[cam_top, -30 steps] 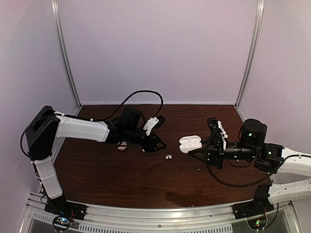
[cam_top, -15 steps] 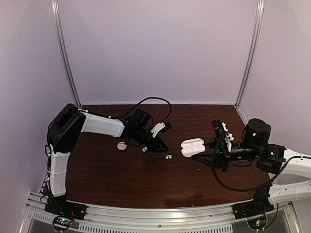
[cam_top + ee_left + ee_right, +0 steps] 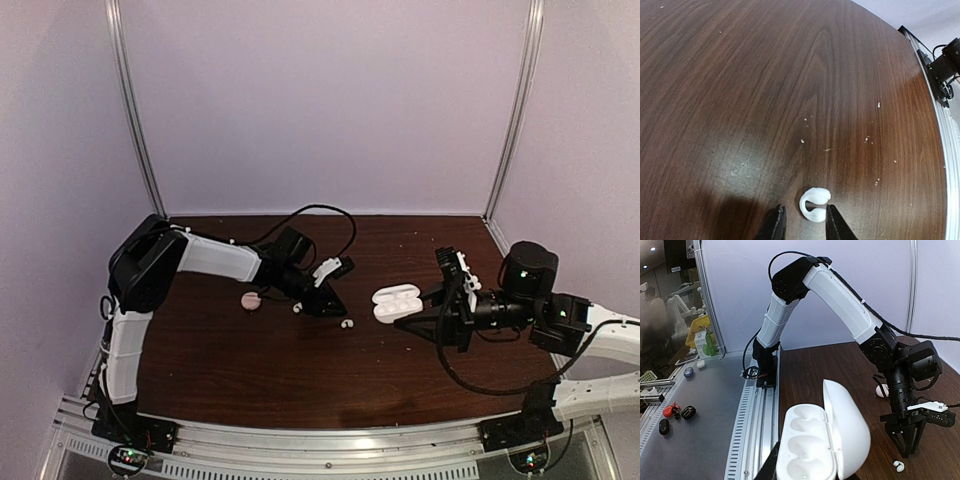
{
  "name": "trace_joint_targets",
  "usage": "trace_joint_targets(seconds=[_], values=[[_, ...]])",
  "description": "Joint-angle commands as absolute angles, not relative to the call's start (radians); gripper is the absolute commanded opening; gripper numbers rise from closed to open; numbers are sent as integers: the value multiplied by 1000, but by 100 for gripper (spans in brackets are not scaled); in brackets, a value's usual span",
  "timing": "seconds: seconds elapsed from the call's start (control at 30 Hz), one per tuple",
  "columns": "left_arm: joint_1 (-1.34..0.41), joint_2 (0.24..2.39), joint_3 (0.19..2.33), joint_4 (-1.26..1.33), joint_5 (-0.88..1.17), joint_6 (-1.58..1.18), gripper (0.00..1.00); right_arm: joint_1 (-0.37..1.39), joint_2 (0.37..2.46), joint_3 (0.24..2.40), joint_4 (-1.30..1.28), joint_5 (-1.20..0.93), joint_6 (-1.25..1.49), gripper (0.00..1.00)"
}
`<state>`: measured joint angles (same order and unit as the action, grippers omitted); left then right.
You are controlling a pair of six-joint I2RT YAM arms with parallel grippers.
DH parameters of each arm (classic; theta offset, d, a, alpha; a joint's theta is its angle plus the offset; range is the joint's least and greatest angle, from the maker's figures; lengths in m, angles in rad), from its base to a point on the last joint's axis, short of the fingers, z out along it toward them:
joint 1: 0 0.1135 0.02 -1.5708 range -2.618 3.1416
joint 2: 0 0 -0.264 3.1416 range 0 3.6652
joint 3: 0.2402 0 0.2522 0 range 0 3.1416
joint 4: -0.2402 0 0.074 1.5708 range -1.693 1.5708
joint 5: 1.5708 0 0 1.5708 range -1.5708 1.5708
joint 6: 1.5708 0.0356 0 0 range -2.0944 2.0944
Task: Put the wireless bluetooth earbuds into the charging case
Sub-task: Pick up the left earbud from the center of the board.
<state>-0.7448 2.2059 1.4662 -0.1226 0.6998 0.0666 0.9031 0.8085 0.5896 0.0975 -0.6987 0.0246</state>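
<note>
Since a second ago the left arm's elbow has swung in toward the middle and the left pincer (image 3: 327, 303) has shifted slightly nearer. The right pincer (image 3: 425, 315) backed off a touch to the right, taking the charging case (image 3: 396, 302) with it; neither earbud moved. Top view: left pincer points down at the table (image 3: 300, 385), with the left earbud (image 3: 297, 308) just to its left and the right earbud (image 3: 347, 324) just to its right and nearer. Both lie on the wood, apart from the case. A pinkish round item (image 3: 251, 300) sits further left. The case is open, lid folded back, clamped in my right pincer right of centre. Left wrist view: right earbud lies on the table between my fingertips (image 3: 776, 226), jaws part open, gap a bit wider than the bud. The right finger is just beside it; can't tell if it touches. Right wrist view: the open case fills the foreground, gripped at its lower end, four moulded wells facing up, lid standing to the right. Beyond it the left pincer hangs tips-down, fingers spread, just above the right earbud, with the pinkish item behind.
</note>
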Motion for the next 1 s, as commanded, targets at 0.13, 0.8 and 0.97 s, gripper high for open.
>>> trace_joint_targets(seconds=[0.13, 0.8, 0.97], values=[[-739, 2269, 1527, -128, 703, 106, 29, 908, 812, 626, 83, -681, 13, 0], [-792, 2279, 1502, -149, 645, 153, 30, 908, 813, 618, 78, -675, 18, 0], [-805, 2273, 1499, -169, 621, 170, 30, 908, 814, 617, 77, -671, 18, 0]])
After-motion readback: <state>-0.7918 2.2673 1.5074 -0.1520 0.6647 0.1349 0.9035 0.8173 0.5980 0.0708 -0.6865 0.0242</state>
